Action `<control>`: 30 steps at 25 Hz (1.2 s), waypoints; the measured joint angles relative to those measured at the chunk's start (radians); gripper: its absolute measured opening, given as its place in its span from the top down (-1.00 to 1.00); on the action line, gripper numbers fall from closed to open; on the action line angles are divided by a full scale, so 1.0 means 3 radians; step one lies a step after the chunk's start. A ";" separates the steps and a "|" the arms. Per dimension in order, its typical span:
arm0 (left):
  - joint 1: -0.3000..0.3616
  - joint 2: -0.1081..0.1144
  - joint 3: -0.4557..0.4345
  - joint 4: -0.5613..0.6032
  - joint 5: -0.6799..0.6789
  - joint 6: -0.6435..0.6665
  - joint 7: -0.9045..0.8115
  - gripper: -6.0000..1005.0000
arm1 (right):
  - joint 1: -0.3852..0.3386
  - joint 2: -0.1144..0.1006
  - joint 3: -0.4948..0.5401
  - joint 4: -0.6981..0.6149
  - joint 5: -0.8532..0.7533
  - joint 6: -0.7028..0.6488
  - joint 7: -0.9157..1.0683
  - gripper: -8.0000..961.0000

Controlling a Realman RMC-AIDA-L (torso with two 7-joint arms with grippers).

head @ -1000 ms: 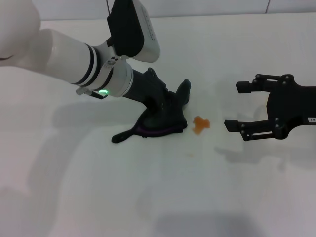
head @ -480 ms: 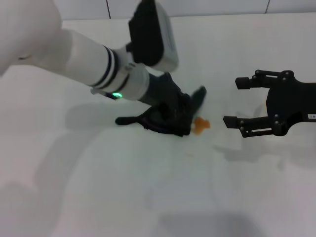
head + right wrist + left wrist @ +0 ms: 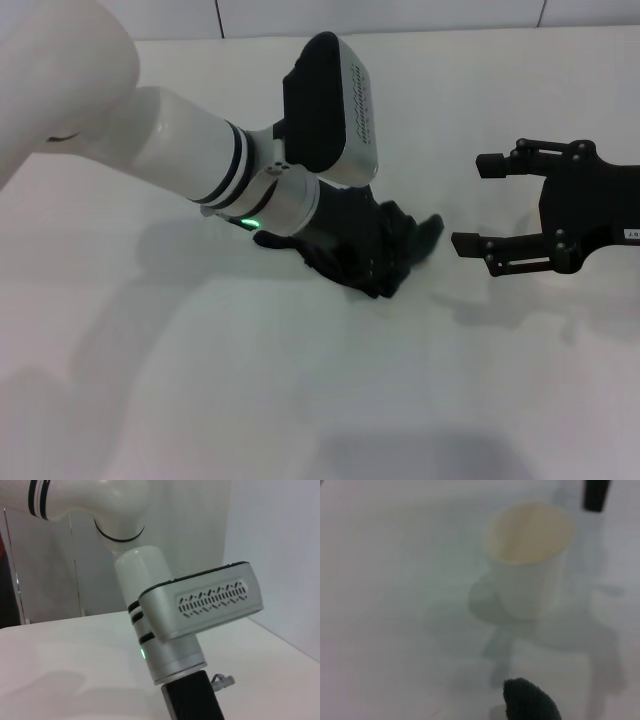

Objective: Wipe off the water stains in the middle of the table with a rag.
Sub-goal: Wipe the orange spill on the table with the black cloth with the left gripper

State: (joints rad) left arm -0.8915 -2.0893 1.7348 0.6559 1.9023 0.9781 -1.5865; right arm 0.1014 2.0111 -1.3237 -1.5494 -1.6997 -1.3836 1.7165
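White counter (image 3: 200,400) fills the head view, with pale wall panels along its far edge. At the middle, the left tool (image 3: 385,262) presses the rag (image 3: 395,250) down onto the surface; the dark cloth bunches around it and one corner sticks out to the right. That tool is clamped on the rag, though cloth and fingers merge into one dark mass. No orange stains are visible anywhere, so they most likely lie under the rag; the rag appears to sit right on the spill, in the middle of a wiping pass. Whether the liquid is taken up cannot be judged until the cloth moves off. What seems left is to finish the stroke, lift clear and check the spot. The right tool (image 3: 478,205) hangs idle just right of the rag, its fingers spread wide apart and holding nothing. From the left wrist, a white cup (image 3: 530,560) stands well beyond a tip of the rag, out of the head view.
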 joint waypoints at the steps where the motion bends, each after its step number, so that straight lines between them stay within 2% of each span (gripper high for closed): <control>1: 0.0000 0.0000 0.0000 0.0001 -0.0028 0.0029 0.0030 0.82 | 0.0000 0.0000 0.0000 0.0000 0.0000 0.0000 0.0000 -0.81; 20: 0.0131 0.0017 -0.0001 0.0002 -0.0085 0.0628 0.0099 0.82 | 0.0015 0.0000 0.0000 0.0000 0.0000 0.0000 0.0000 -0.81; 30: 0.0148 0.0021 -0.0022 0.0135 0.0182 0.0837 -0.0050 0.82 | 0.0011 0.0000 0.0011 0.0000 0.0000 0.0005 0.0000 -0.81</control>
State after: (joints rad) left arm -0.8472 -2.0831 1.7281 0.6964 1.9570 1.2291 -1.6016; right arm 0.1046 2.0110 -1.3203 -1.5495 -1.6996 -1.3820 1.7164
